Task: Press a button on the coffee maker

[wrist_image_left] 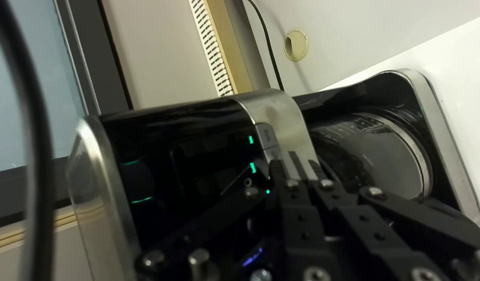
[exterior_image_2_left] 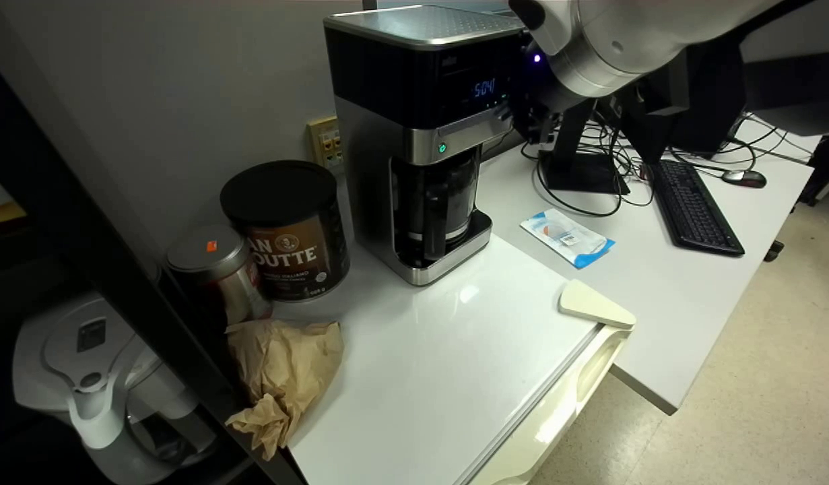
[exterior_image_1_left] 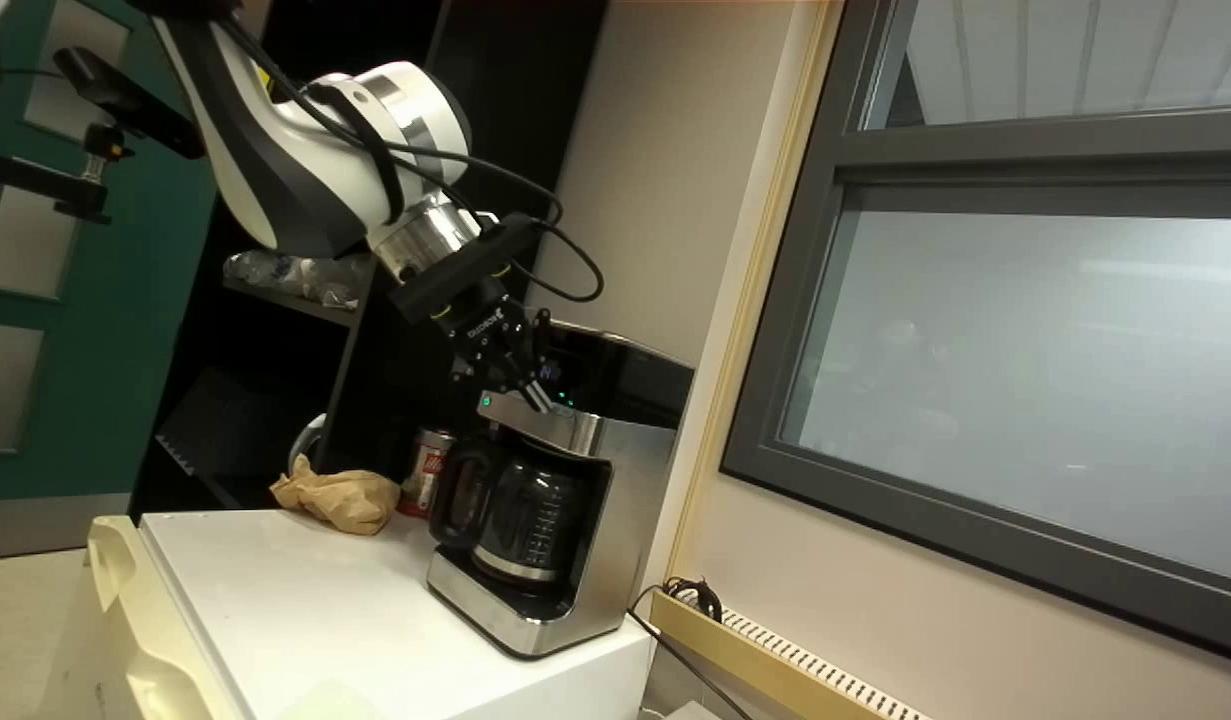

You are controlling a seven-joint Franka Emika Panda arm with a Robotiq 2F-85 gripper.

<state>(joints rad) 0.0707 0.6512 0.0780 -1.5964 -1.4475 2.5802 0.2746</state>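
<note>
The coffee maker is black and silver, upright on a white cabinet top, with its dark glass carafe inside. Its blue clock display is lit, and a power button glows green. My gripper is shut with nothing in it, angled down at the silver control band. In the wrist view the gripper covers part of that band. One grey button shows just beyond the fingertips; another button is partly hidden by them. Whether the tips touch it, I cannot tell.
Beside the machine stand a large dark coffee can and a smaller tin, with a crumpled paper bag in front. A wall and window frame lie close behind. A desk with a keyboard and cables adjoins.
</note>
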